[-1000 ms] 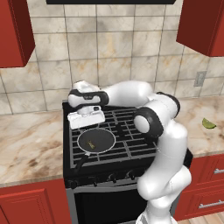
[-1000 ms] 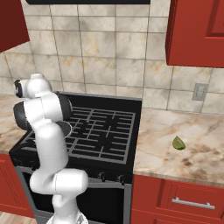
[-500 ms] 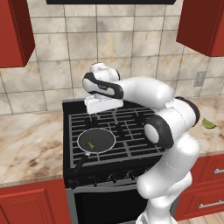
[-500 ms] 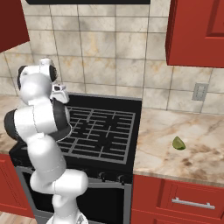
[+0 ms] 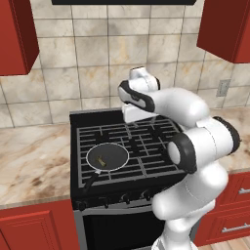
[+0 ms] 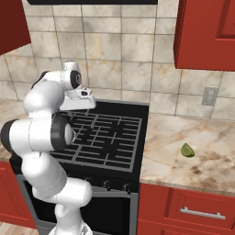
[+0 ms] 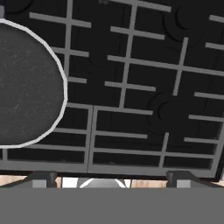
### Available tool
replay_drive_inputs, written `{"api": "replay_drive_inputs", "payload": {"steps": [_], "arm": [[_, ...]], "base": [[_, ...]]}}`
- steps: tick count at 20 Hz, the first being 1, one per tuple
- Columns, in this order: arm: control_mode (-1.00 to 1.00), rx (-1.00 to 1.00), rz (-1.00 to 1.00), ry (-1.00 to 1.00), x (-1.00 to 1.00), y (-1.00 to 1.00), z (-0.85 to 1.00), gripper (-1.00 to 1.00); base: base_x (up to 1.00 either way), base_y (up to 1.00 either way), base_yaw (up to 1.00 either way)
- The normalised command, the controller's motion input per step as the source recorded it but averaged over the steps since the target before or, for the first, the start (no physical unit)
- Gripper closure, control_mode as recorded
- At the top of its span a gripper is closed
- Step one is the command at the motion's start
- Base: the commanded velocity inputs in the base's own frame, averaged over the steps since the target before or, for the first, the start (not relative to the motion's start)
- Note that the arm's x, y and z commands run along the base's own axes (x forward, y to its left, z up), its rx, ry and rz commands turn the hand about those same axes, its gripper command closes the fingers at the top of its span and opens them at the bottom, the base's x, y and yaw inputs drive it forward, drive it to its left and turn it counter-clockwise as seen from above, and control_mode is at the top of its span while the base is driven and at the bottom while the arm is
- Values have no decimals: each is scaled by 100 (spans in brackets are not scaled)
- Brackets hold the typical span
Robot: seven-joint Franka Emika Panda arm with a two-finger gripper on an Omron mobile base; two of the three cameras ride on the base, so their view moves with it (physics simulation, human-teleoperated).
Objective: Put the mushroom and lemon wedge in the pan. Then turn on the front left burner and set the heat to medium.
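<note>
The black pan with its pale rim sits on the stove's front left burner, handle toward the front. A tiny tan mushroom piece lies inside it. The yellow-green lemon wedge rests on the counter right of the stove. My gripper hangs open and empty above the middle of the grates, right of and behind the pan, and also appears from the other side. In the hand view the gripper has its fingertips spread wide over bare grates, with the pan's rim at the left.
The black stove has a row of knobs along its front edge. Marble counters flank it on both sides. Red cabinets hang above, and a tiled wall stands behind.
The arm has swung from over the pan to the right and back, now above the stove's middle. The jaws have stayed open and empty.
</note>
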Motion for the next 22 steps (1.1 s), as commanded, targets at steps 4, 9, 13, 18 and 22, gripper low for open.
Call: {"api": "replay_drive_inputs", "payload": {"steps": [4,9,13,18,22], "arm": [[-100,2,1,-2,0,-100,11,-100],[-100,0,0,0,-6,-100,-8,-100],[-100,0,3,-4,0,-100,-4,-100],[-100,-1,7,-24,0,-89,0,-100],[-100,-9,-17,8,5,-87,-48,-100]], "base": [[0,0,0],[0,0,0],[0,0,0],[0,0,0],[0,0,0]]}}
